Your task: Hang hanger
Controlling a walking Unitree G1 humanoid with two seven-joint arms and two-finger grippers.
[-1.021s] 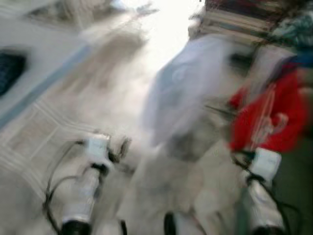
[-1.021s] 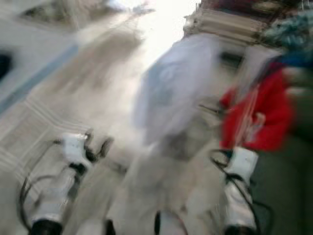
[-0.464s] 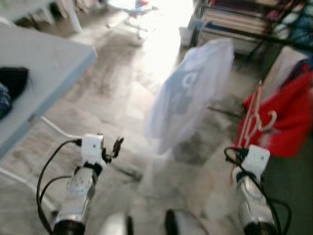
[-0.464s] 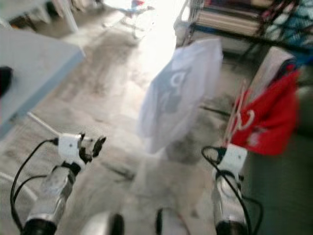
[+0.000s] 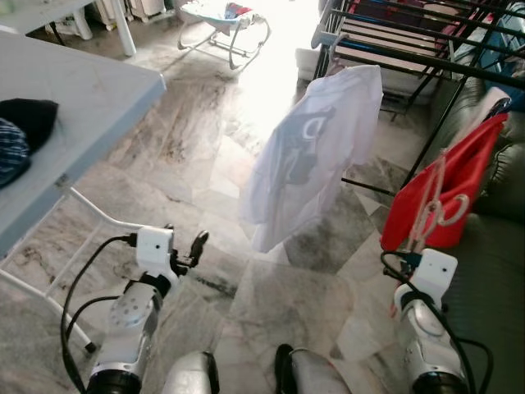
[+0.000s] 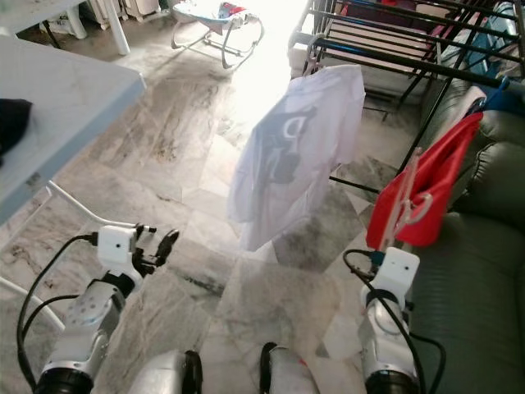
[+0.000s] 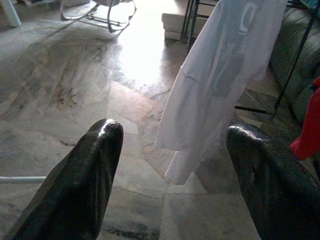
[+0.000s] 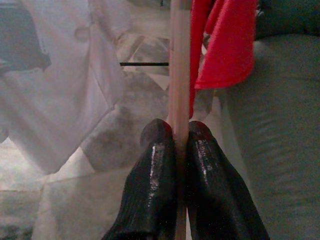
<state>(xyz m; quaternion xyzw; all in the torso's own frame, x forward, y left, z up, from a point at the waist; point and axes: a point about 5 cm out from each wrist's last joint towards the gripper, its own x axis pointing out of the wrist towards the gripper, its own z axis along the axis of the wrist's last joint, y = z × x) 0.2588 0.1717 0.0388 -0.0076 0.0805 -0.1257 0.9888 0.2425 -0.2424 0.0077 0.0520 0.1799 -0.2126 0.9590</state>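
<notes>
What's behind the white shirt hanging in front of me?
Behind the white shirt stands the black drying rack it hangs from, with marble floor below. The shirt covers its own hanger and part of the rack's legs. The right gripper holds an empty pink hanger in front of a red garment.

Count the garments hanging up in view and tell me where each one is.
2. A white T-shirt hangs from the drying rack ahead. A red garment hangs behind the empty pink hanger pinched in the right gripper, beside the sofa. More may hang on the rack.
</notes>
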